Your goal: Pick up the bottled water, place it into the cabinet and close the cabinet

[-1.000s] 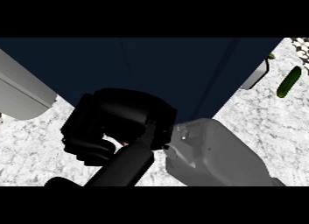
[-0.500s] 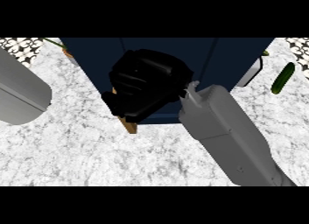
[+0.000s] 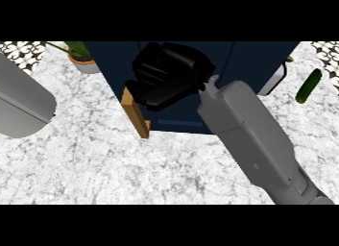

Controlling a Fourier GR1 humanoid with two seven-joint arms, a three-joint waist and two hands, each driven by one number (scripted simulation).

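Right robot hand [image 3: 168,74] over the dark cabinet [image 3: 250,62], forearm raised, finger state unclear.

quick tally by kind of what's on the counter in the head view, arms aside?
Cabinet, dark blue with a wooden edge: 1
Potted plant: 1
Green cucumber-like vegetable: 1
White object beside the cabinet, mostly hidden: 1
Bottled water: 0 visible; the right hand may hide it
Total: 4

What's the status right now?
Right hand against the cabinet, fingers curled. Left hand out of view. Bottle not visible. Cucumber off to the right, clear.
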